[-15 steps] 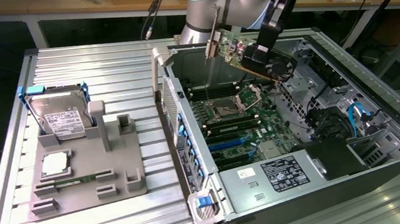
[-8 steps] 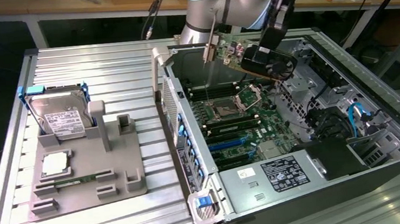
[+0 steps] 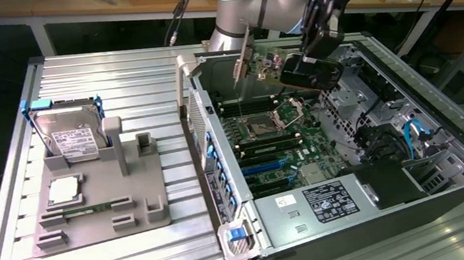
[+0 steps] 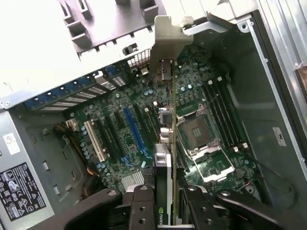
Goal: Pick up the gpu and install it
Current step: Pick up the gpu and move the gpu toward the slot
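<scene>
The gpu (image 3: 261, 63) hangs in the air over the open computer case (image 3: 430, 87), held on edge with its silver bracket (image 3: 240, 63) toward the exterior view's left. My gripper (image 3: 301, 67) is shut on it. In the wrist view the gpu (image 4: 166, 139) appears edge-on between my two black fingers (image 4: 143, 203), its bracket (image 4: 169, 40) at the far end. It hovers above the motherboard (image 4: 120, 139), near the long blue slot (image 4: 133, 128) and beside the processor socket (image 4: 197, 130), with a gap between card and board.
A grey fixture (image 3: 95, 199) on the slatted table at the exterior view's left holds a silver hard drive (image 3: 68, 135), a processor (image 3: 63, 190) and a green memory stick (image 3: 88, 210). Cables crowd the case's right end.
</scene>
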`<state>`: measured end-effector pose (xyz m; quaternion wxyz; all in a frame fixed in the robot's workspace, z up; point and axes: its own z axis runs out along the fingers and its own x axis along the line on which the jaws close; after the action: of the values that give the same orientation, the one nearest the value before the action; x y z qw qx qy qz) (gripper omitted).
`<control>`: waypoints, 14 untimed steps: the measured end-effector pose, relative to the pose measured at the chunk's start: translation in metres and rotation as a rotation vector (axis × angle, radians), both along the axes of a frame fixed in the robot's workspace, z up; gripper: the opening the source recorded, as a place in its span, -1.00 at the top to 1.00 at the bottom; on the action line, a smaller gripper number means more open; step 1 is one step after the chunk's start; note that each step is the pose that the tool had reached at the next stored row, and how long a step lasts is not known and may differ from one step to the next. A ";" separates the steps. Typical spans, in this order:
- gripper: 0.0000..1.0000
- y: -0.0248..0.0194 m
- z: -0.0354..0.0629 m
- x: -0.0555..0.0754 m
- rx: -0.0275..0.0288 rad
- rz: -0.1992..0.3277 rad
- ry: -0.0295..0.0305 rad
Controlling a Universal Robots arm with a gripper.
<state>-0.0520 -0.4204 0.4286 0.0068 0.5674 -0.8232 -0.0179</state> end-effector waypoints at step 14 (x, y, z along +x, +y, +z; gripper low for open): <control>0.46 0.0000 -0.0044 0.006 -0.0035 0.362 0.0006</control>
<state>-0.0460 -0.4204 0.4242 0.0111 0.7062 -0.7078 -0.0151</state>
